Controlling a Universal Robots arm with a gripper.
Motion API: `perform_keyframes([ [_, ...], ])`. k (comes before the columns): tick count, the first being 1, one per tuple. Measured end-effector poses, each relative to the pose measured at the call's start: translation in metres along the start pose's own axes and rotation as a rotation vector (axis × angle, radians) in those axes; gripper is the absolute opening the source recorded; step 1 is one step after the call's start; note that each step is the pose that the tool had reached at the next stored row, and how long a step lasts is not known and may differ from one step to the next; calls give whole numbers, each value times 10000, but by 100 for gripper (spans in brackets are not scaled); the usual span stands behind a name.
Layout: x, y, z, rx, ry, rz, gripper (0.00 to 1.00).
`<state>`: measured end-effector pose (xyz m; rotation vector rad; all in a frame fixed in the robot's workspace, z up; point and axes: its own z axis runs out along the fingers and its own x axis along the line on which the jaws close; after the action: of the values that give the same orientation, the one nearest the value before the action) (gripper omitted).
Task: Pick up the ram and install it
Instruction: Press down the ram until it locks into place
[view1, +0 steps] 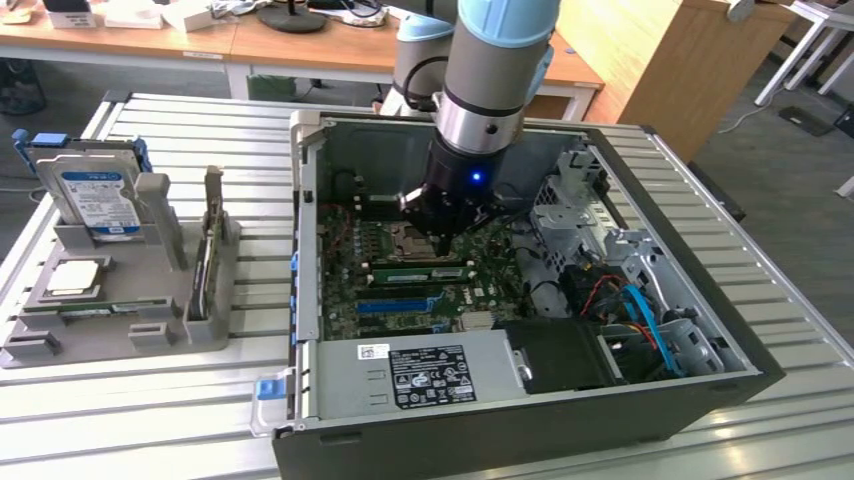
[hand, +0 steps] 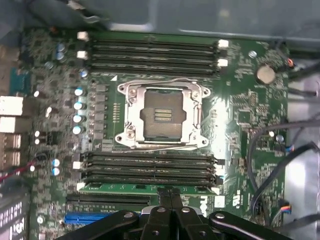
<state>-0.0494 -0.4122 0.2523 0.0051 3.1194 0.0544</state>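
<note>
I see the ram (hand: 147, 188), a long thin green board stick, lying seated in a slot just beside the CPU socket (hand: 162, 116) on the motherboard (hand: 250, 110). My gripper (hand: 170, 197) sits pinched closed directly above the stick, holding nothing.
</note>
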Motion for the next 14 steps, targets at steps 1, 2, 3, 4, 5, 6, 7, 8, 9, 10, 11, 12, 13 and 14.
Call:
perform_keyframes([
  [1, 0, 0, 0, 4, -6, 173, 11],
  [2, 0, 0, 0, 8, -12, 352, 11],
  [3, 0, 0, 0, 11, -17, 508, 11],
  [4, 0, 0, 0, 14, -23, 655, 11],
  [5, 0, 0, 0, 17, -27, 768, 11],
  [6, 0, 0, 0, 18, -27, 804, 11],
  [7, 0, 0, 0, 18, -28, 804, 11],
  [8, 0, 0, 0, 18, -28, 805, 11],
  [9, 0, 0, 0, 18, -28, 805, 11],
  [10, 0, 0, 0, 19, -28, 805, 11],
  [11, 0, 1, 0, 24, -29, 806, 11],
  [12, 0, 1, -1, 39, -30, 806, 11],
  [13, 0, 1, -4, 55, -27, 805, 11],
  [14, 0, 1, -7, 66, -27, 805, 11],
])
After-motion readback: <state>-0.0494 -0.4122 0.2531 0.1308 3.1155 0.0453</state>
